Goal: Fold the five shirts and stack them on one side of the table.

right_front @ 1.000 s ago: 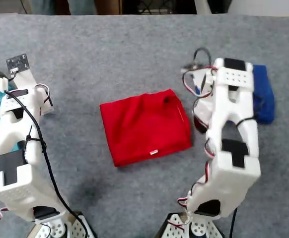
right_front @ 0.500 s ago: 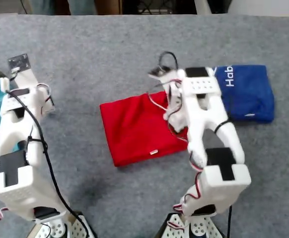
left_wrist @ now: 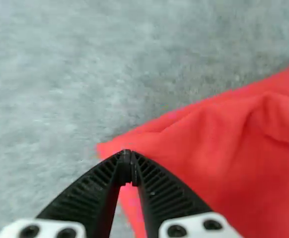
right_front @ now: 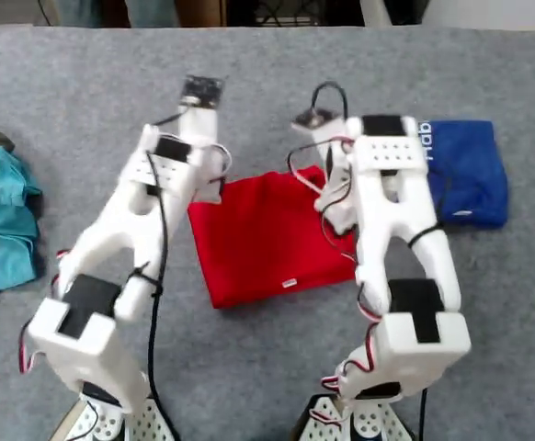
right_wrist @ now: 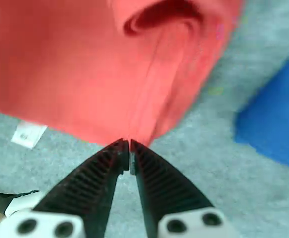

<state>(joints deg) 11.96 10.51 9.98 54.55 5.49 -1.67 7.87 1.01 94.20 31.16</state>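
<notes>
Folded red shirt lies at the centre of the grey surface in the high view, with one of my arms on each side of it. My left gripper sits at the shirt's upper-left corner. Its jaws are pressed together, leaving no gap between the ribbed black pads. The tips meet right at the point of the corner, and I cannot tell whether any cloth is pinched between them.

My right gripper is at the shirt's right edge, where red cloth meets grey surface. Its jaws are closed tip to tip as well, and I cannot tell whether they grip the hem or only touch it. The right wrist view shows a loose rolled fold along that side of the shirt. A small white tag shows at the shirt's lower edge.

A folded blue shirt rests at the upper right of the frame, just beside the right arm, with a strip of bare surface between it and the red one. An unfolded heap, mostly teal, lies at the left edge of the frame, well apart from both grippers.
</notes>
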